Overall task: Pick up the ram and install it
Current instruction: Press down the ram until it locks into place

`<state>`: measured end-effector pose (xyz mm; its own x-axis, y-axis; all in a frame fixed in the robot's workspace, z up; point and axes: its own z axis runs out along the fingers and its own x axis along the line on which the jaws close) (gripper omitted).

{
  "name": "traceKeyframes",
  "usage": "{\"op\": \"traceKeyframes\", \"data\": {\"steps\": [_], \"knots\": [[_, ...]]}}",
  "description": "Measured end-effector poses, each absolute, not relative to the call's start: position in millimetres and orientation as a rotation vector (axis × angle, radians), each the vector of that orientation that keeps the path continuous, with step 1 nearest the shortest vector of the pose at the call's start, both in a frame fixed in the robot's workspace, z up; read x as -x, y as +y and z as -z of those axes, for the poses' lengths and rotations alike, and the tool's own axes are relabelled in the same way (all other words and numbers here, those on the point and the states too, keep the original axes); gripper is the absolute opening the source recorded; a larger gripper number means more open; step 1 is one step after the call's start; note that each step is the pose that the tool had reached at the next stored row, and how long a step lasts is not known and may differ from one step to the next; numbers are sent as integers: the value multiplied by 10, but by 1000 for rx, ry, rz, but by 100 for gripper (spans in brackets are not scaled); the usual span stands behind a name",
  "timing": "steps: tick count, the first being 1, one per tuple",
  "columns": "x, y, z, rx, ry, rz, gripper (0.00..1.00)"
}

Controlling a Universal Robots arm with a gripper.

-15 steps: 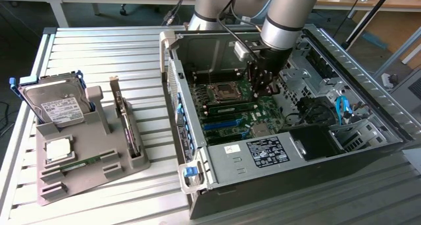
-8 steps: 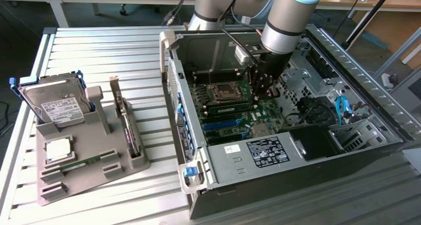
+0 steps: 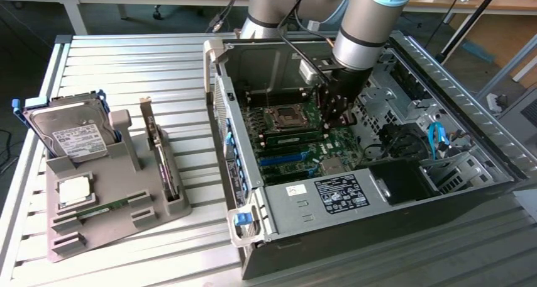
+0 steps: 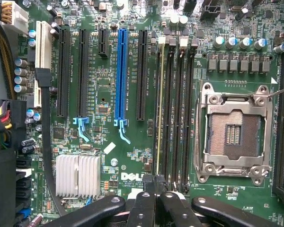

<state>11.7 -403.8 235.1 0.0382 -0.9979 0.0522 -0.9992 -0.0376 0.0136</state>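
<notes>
A ram stands edge-on in the outermost of the dark memory slots on the green motherboard, beside the empty processor socket. In the exterior view it is a green strip just below the socket. My gripper is shut, its black fingertips together right over the stick's near end. I cannot tell whether they pinch it or only touch it. The arm reaches down into the open computer case with the gripper low over the board. A second ram lies on the grey fixture.
The case walls surround the board, with cables and a drive bay on the exterior view's right. The fixture also holds a hard drive, a silver processor and an upright expansion card. A blue card slot and a heatsink lie near the memory slots.
</notes>
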Motion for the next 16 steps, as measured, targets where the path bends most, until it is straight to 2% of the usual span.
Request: {"op": "traceKeyframes", "data": {"steps": [16], "knots": [[-120,-4037,-2331,-2225,-2142,-55,11]]}}
